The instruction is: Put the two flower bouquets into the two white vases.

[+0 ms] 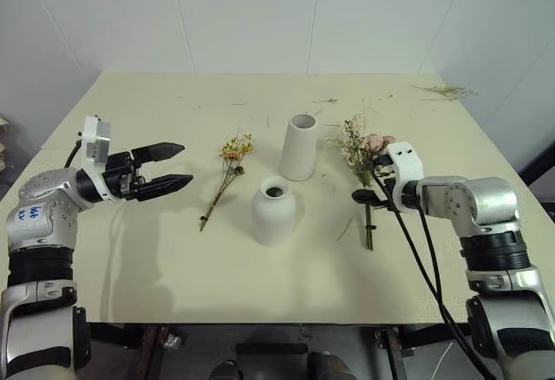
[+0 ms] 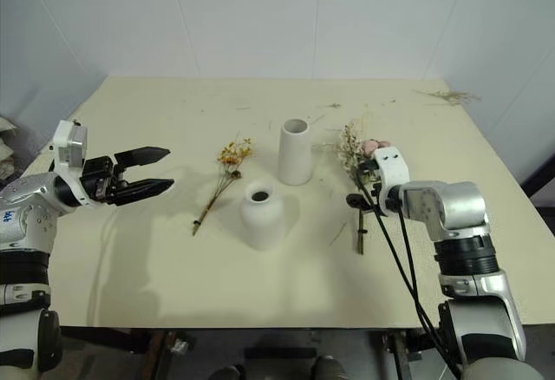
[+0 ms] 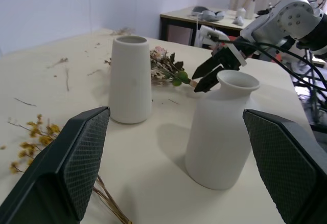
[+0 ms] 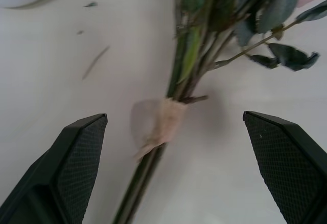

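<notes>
Right wrist view: right gripper (image 4: 173, 168), fingers spread wide and empty, poised over the rose bouquet (image 1: 363, 159), which lies right of the tall vase (image 1: 299, 147). Light, limp, crushable; its taped stem band (image 4: 159, 124) looks the firmest hold. Left gripper (image 1: 172, 167) wide, empty.

My right claw (image 4: 173, 168) hangs open over the rose bouquet (image 4: 168, 121), bare table (image 1: 173, 276) either side of its stems. Ahead of my open left claw (image 1: 173, 165), the yellow bunch (image 1: 227, 172) and both vases, round (image 1: 275, 212) and tall (image 1: 299, 147), block passage.
</notes>
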Controlling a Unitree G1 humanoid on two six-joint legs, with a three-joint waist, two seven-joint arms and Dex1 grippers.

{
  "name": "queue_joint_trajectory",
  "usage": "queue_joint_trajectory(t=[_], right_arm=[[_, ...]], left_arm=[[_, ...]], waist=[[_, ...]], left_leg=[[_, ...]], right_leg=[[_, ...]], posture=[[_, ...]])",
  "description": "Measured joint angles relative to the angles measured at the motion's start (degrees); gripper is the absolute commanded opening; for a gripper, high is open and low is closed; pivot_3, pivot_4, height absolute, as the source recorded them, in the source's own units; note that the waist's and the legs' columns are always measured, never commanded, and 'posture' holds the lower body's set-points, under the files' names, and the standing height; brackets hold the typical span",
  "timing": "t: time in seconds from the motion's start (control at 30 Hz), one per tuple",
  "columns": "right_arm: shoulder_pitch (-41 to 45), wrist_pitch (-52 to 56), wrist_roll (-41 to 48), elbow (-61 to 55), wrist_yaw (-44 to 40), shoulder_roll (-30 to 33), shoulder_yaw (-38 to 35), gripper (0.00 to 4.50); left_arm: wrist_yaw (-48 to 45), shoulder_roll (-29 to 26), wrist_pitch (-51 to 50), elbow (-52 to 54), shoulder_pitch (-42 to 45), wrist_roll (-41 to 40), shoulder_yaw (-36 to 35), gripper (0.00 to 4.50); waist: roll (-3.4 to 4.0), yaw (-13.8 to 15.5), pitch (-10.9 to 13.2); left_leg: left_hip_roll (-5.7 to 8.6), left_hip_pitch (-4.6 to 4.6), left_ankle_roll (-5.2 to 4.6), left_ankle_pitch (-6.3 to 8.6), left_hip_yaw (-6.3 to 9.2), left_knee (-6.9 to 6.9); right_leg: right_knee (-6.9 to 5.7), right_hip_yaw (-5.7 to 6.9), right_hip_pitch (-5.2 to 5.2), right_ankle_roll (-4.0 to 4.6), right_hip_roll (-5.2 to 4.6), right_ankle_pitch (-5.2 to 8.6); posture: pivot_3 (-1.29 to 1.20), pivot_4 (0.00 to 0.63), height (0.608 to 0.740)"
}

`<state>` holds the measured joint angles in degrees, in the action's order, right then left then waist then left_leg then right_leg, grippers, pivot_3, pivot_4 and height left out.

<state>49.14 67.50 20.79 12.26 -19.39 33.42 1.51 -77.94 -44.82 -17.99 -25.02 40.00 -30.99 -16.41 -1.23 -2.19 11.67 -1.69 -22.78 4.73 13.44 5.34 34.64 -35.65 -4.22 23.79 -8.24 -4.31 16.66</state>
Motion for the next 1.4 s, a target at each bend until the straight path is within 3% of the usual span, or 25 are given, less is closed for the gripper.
queue_joint_trajectory(t=[0.07,0.17,0.5,0.57,0.83,0.97,1.07,1.17,1.4], right_arm=[[0.4,-3.0,-1.6,2.9,0.0,-0.7,0.3,4.5],[0.9,-5.5,-3.5,6.3,0.0,-1.8,0.7,3.91],[1.7,-6.1,-5.5,4.9,-0.2,-2.6,0.0,0.5],[1.7,-6.1,-5.6,3.6,0.0,-2.6,-0.6,0.06],[4.8,-9.3,-7.1,-1.0,3.3,-1.3,-6.8,0.07],[7.7,-16.1,-8.2,-0.8,4.7,-1.4,-8.9,0.07],[14.0,-25.0,-8.7,3.7,6.6,-3.3,-11.0,0.07],[21.7,-40.6,-10.0,12.3,7.2,-5.5,-11.8,0.07],[27.3,-66.3,-10.7,30.8,2.8,-13.2,-11.0,0.07]], left_arm=[[0.5,-0.4,0.0,0.1,-0.8,0.0,-0.8,4.43],[1.3,-0.4,0.0,1.5,-2.1,0.0,-1.3,4.5],[3.1,-0.4,0.0,2.6,-2.5,-0.3,-1.7,4.5],[3.3,-0.4,0.0,2.6,-2.5,-0.3,-1.7,4.5],[3.1,-0.4,0.2,1.9,-2.0,-0.3,-1.6,4.5],[2.7,-0.2,0.3,1.5,-1.2,-0.3,-0.8,4.5],[2.6,0.5,0.7,0.2,1.2,-0.2,0.0,4.5],[2.1,1.4,1.6,-0.9,2.9,-0.1,1.2,4.5],[2.1,2.4,2.6,-2.8,3.6,0.1,1.8,4.5]], waist=[[0.0,-0.2,0.0],[0.0,-0.4,0.0],[0.0,-0.9,0.0],[0.01,-1.0,0.0],[0.03,-1.0,0.0],[0.04,-1.0,0.0],[0.12,-1.2,0.1],[0.13,-1.4,0.1],[0.14,-2.5,0.1]], left_leg=[[0.0,-0.01,0.0,0.0,0.0,-0.01],[0.0,-0.02,0.0,0.0,0.0,0.0],[0.0,-0.03,0.0,0.0,0.01,0.0],[0.0,-0.03,0.0,0.0,0.01,0.0],[0.0,-0.05,0.0,0.0,0.01,-0.04],[0.0,-0.08,0.0,0.0,0.0,-0.03],[0.0,-0.13,0.0,0.0,-0.01,-0.01],[0.0,-0.1,0.0,-0.01,-0.01,-0.07],[0.0,-0.2,0.07,-0.05,-0.02,-0.28]], right_leg=[[0.0,0.0,0.0,0.0,0.0,0.0],[0.0,0.0,0.0,0.0,0.0,0.0],[0.0,0.0,0.01,0.0,0.0,0.0],[0.0,0.0,0.01,0.0,0.0,0.0],[0.01,0.0,0.05,0.0,0.0,0.0],[0.01,0.0,0.07,0.0,0.0,0.0],[-0.05,-0.01,0.14,-0.02,0.0,-0.01],[-0.05,-0.01,0.15,-0.01,0.0,-0.01],[-0.13,-0.01,0.21,-0.02,0.0,-0.01]], posture=[[0.0,0.15,0.74],[0.0,0.15,0.74],[0.0,0.15,0.74],[0.0,0.15,0.74],[0.0,0.15,0.74],[0.0,0.15,0.74],[0.0,0.15,0.74],[0.0,0.15,0.74],[0.0,0.15,0.74]])
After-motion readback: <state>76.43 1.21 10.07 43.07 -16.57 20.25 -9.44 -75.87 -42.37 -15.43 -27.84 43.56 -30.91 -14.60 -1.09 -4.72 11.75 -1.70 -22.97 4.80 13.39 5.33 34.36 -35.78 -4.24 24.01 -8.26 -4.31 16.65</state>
